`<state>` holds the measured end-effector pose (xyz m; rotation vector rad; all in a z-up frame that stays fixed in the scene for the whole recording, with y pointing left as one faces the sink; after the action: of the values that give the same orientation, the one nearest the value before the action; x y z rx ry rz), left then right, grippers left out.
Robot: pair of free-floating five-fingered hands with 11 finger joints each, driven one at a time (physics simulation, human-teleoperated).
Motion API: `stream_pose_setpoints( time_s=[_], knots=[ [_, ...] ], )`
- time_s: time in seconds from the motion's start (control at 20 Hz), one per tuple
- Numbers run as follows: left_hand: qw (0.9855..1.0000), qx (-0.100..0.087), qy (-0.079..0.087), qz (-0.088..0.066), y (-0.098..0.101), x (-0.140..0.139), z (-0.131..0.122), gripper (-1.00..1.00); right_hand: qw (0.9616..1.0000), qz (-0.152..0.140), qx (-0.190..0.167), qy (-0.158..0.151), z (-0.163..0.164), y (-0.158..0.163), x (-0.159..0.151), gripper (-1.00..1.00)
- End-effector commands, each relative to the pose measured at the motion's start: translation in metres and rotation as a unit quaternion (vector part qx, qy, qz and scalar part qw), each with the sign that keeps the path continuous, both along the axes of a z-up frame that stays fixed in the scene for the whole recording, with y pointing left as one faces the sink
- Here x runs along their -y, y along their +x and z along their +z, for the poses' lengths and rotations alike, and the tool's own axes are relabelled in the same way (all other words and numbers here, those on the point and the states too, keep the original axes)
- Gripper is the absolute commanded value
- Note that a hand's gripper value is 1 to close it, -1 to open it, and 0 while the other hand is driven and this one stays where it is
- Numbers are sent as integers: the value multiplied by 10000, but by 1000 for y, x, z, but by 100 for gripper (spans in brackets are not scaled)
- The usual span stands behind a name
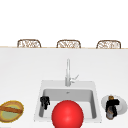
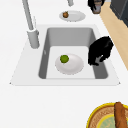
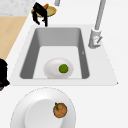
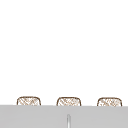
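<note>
The left hand (image 1: 45, 102) hangs with fingers (image 2: 94, 60) curled downward, holding nothing, at the sink (image 2: 102, 27) left edge, near the white plate (image 2: 72, 67) bearing a lime (image 2: 64, 58). The right hand (image 1: 111, 106), fingers unclear, hovers in front of the bench plate (image 1: 123, 106); white bench (image 1: 22, 70) lies open around.

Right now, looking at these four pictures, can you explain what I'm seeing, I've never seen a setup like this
This is a simulated kitchen, and the robot is simply two floating black hands. The front view faces the sink; two views look along it from each side; the upper view looks above it, at the chair backs. The left robot hand hangs over the sink's left edge, fingers curled, holding nothing. The right robot hand hovers in front of a plate on the counter that carries a brown fruit. In the basin, a white plate holds a green fruit. A yellow dish sits at the left.
</note>
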<state>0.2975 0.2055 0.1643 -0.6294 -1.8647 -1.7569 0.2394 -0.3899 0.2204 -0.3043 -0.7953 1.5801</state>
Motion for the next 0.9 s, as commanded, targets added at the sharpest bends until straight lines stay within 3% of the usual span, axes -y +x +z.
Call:
stream_pose_setpoints(
  time_s=[0.0, 0.4, 0.75, 0.85],
  knots=[
    [10000, 0, 0, 0, 0, 0, 0, 0, 10000, 0, -70, 0, -29, 0, 11, 100],
    [10000, 0, 0, 0, 0, 0, 0, 0, 9998, 139, -16, -162, -87, 14, 26, 100],
    [10000, 0, 0, 0, 0, 0, 0, 0, 9997, 100, -192, -72, -85, 29, 31, 100],
    [10000, 0, 0, 0, 0, 0, 0, 0, 9994, 55, -320, -69, -88, 19, 37, 100]
  ],
)
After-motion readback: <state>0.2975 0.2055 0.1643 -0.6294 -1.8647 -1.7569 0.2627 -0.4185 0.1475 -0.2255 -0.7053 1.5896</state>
